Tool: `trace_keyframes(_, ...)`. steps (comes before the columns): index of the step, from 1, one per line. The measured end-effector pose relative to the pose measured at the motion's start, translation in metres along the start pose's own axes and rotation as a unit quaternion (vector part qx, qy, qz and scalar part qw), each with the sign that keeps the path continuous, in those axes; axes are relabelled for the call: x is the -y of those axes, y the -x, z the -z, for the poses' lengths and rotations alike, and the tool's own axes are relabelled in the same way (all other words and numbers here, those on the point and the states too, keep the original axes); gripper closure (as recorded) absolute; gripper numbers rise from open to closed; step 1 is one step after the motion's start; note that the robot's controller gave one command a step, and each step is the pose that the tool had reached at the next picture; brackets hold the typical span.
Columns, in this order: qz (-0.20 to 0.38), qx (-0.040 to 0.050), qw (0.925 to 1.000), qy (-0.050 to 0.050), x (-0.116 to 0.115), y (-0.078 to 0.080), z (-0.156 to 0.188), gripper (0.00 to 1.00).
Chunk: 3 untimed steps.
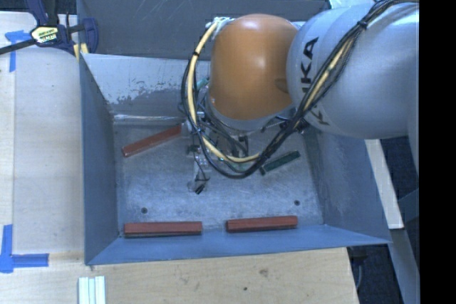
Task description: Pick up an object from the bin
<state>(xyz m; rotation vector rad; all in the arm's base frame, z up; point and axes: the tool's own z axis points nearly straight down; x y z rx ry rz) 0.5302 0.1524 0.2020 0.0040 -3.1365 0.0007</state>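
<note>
Since all things seem flat on bin (96, 174) floor, step looks like approach: tilted reddish-brown bar (151, 141), left of centre, lies nearest wrist, likeliest pick; orange cover (249, 67) hides fingers (opening: cannot tell). Next: descend, straddle bar across its narrow width, close.

The arm's orange cover (249, 67) and cables (191, 82) hide part of the dark green stick (282, 160).

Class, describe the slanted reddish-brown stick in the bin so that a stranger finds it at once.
Find the grey bin, then the arm's orange cover. Left of the cover lies the slanted stick. The near-left stick and near-right stick lie along the near wall; this one tilts.
</note>
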Motion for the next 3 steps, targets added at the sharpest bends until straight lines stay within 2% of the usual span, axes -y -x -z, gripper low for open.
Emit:
trace_keyframes(1, 0.086, 0.0033, 0.9963, -0.001, 0.075, 0.073, -0.129, 0.00)
trace_keyframes(2, 0.086, 0.0053, 0.9963, 0.001, 0.072, 0.073, -0.125, 1.00)
trace_keyframes(3, 0.103, 0.0078, 0.9946, 0.000, 0.084, 0.049, 0.032, 1.00)
